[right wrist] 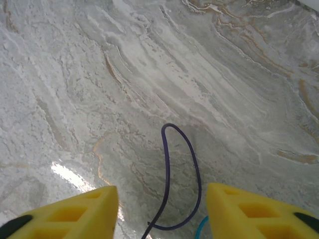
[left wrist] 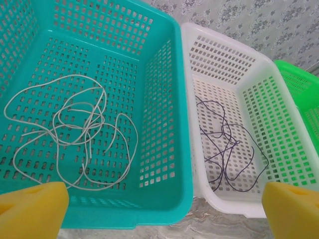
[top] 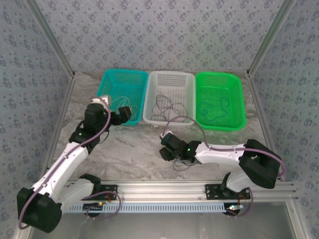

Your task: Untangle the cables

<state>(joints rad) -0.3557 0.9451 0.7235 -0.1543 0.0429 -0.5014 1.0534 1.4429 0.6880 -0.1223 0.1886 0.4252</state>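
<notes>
A whitish cable (left wrist: pixel 75 134) lies in loose loops inside the teal basket (left wrist: pixel 182 99). A dark purple cable (left wrist: pixel 229 149) lies in the white basket (left wrist: pixel 192 74). My left gripper (left wrist: pixel 164 214) hangs open over the near rims of these two baskets, holding nothing. On the marble table, another dark purple cable (right wrist: pixel 167 159) forms a narrow loop between the yellow fingers (right wrist: pixel 75 214) of my right gripper (right wrist: pixel 162 214), which is half open and closing on it. A bit of blue cable (right wrist: pixel 201 228) shows beside the right finger. From above, the right gripper (top: pixel 166 144) is low over the table's middle.
Three baskets stand in a row at the back: teal (top: pixel 112 79), white (top: pixel 169 74) and green (top: pixel 219 75). The green one holds a thin dark cable (top: pixel 214 112). A metal rail (top: pixel 164 189) runs along the near edge.
</notes>
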